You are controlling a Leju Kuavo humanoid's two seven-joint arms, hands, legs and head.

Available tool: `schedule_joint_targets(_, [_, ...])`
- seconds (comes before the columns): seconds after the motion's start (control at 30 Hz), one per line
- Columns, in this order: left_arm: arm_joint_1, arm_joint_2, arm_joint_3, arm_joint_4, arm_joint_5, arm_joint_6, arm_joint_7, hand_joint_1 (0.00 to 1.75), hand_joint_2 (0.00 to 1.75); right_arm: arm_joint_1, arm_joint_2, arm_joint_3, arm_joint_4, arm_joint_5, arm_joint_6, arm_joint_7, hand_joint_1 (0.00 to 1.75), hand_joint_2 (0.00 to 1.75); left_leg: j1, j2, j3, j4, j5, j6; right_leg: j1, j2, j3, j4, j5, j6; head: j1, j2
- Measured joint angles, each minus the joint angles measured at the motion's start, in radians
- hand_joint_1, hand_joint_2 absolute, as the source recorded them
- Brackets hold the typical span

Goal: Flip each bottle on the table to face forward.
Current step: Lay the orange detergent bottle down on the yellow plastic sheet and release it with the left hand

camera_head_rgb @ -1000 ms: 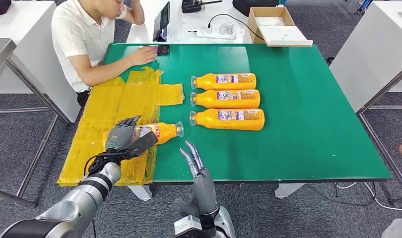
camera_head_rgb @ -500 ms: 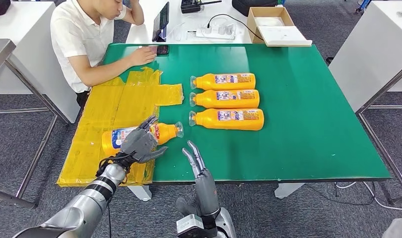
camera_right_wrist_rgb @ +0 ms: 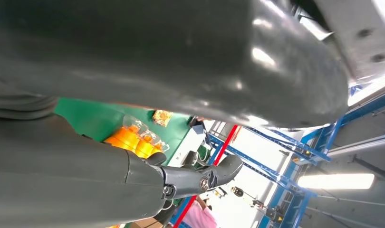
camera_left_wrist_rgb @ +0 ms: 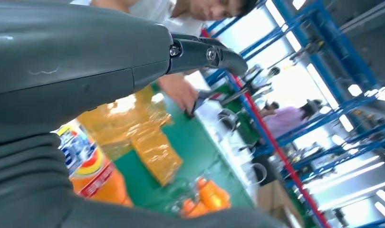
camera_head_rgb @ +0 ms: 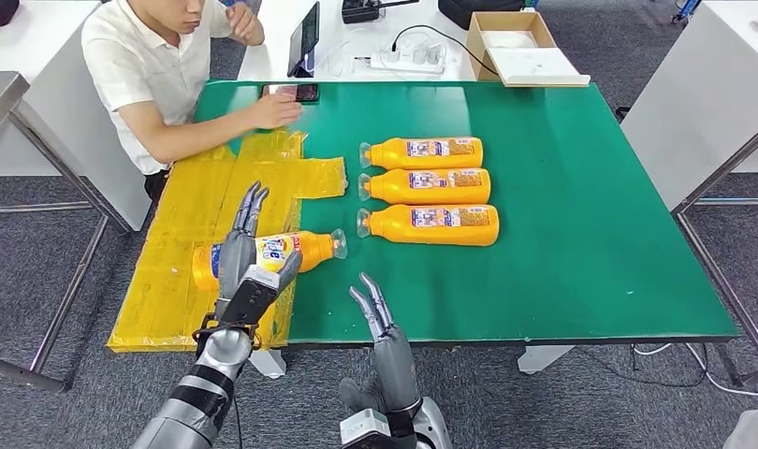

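From my remote station this reads as a robotics test lab or workshop. I see a green-topped work table [camera_head_rgb: 562, 187] on grey carpet tile, white desks [camera_head_rgb: 712, 94] on either side, and at the far edge a power strip [camera_head_rgb: 408, 58], a tablet [camera_head_rgb: 306, 39] and an open cardboard box [camera_head_rgb: 516, 47]. A person [camera_head_rgb: 160, 79] sits at the far left corner (apparently supervising). The wrist views show blue steel racking [camera_left_wrist_rgb: 333, 61] under bright strip lights.

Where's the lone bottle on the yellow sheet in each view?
Head view: the lone bottle lies on the yellow sheet, partly behind the left hand.
Left wrist view: lone bottle beside the hand's grey cover.
Right wrist view: cannot tell.
Shared landmark: the green table.
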Motion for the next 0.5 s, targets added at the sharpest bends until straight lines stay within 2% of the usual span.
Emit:
schedule_joint_targets(0.13, [0.072, 0.001, -0.071, -0.196, 0.155, 0.162, -0.029, 0.0, 1.75, 0.002, -0.003, -0.01, 0.002, 0.106, -0.001, 0.002, 0.0, 1.75, 0.0, 0.0, 0.0, 0.0, 0.0, 0.0, 0.0, 0.0, 0.0, 0.0, 0.0, 0.0, 0.0, 0.0])
schedule_joint_targets(0.23, [0.131, 0.003, -0.134, -0.365, 0.201, 0.201, -0.029, 0.0, 1.75, -0.02, -0.028, -0.047, 0.027, 0.246, -0.001, 0.041, 0.0, 1.75, 0.0, -0.002, -0.001, 0.0, 0.0, 0.0, 0.0, 0.0, 0.0, 0.0, 0.0, 0.0, 0.0, 0.0])
schedule_joint_targets(0.33, [0.182, 0.004, -0.175, -0.501, 0.243, 0.207, -0.029, 0.0, 1.75, -0.088, -0.096, -0.121, 0.095, 0.396, 0.004, 0.15, 0.0, 1.75, -0.002, -0.002, -0.002, 0.0, 0.0, 0.001, -0.002, 0.0, 0.0, -0.001, 0.0, 0.001, 0.0, 0.0])
schedule_joint_targets(0.4, [0.205, 0.008, -0.198, -0.552, 0.278, 0.207, -0.029, 0.0, 1.75, -0.155, -0.148, -0.189, 0.171, 0.463, 0.014, 0.202, 0.0, 1.75, -0.003, -0.004, -0.002, 0.0, 0.002, 0.004, -0.003, -0.001, 0.0, -0.002, 0.002, 0.003, 0.0, 0.0])
schedule_joint_targets(0.5, [0.232, 0.021, -0.238, -0.585, 0.325, 0.193, -0.029, 0.0, 1.75, -0.257, -0.211, -0.293, 0.313, 0.529, 0.026, 0.226, 0.0, 1.75, -0.005, -0.005, -0.003, 0.0, 0.004, 0.006, -0.005, -0.002, 0.0, -0.003, 0.004, 0.006, 0.0, 0.0])
